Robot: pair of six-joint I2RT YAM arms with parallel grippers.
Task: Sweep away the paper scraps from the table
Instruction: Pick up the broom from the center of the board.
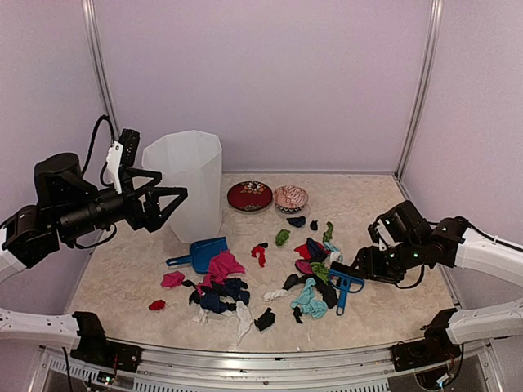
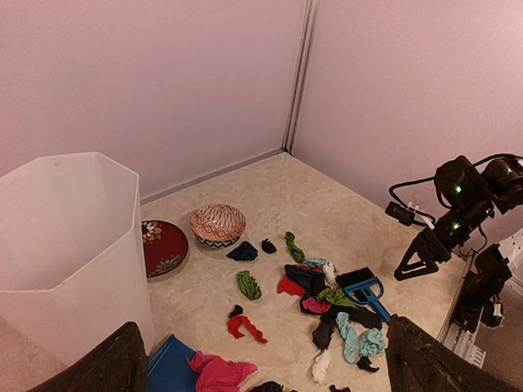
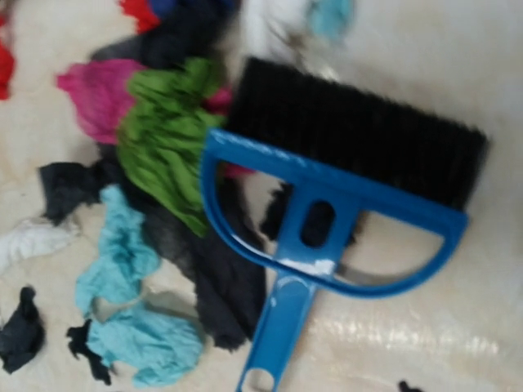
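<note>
Far left: left claw, high above the table, spread wide, holding nothing, aimed toward the tall white bin just beside it. Not yet engaged with anything.

Next along, in front of the bin: blue dustpan flat on the table, untouched. Pink wad just beside it, nothing visibly gathered inside. Behind, near the back wall: red bowl and patterned bowl, side by side.

Across the middle: paper scraps strewn from left of the dustpan to right of centre, in two loose clusters. Pink, navy, black and white on the left; red, green, teal and black on the right; a few strays near the bowls. None seen anywhere but on the table.

Right of centre: blue brush lying among the right cluster, green and pink wads touching its left end in the wrist view. Right claw low at the brush head. Fingers absent from its own camera, so no telling whether wide or narrowing.

Judged barely begun: taking up the brush as the step in hand. Gathering the wads, loading the dustpan and emptying it all left to do.
</note>
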